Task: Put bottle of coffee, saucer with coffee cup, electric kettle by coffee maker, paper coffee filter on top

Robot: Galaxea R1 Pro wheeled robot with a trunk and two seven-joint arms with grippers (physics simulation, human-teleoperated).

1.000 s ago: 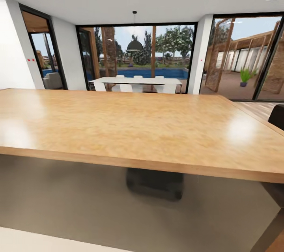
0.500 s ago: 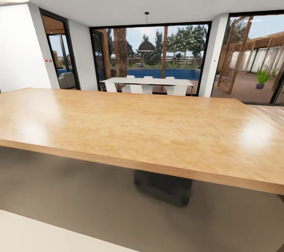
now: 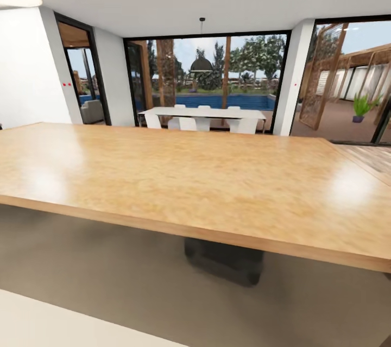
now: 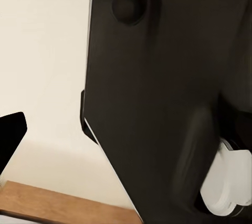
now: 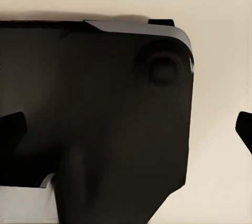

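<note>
Still in transit, facing long bare light-wood table (image 3: 179,173); view barely shifting since half a second ago, turn apparently settling. Seeing white dining table (image 3: 202,113) by glazed wall beyond. Not spotting any coffee things. Both pincers: spacing impossible to tell.

A honey-toned wooden table (image 3: 179,173) with mottled grain spreads over grey floor (image 3: 108,282); at 12 o'clock, white chairs (image 3: 187,121), a blue pool (image 3: 217,100) and green trees (image 3: 250,59).
</note>
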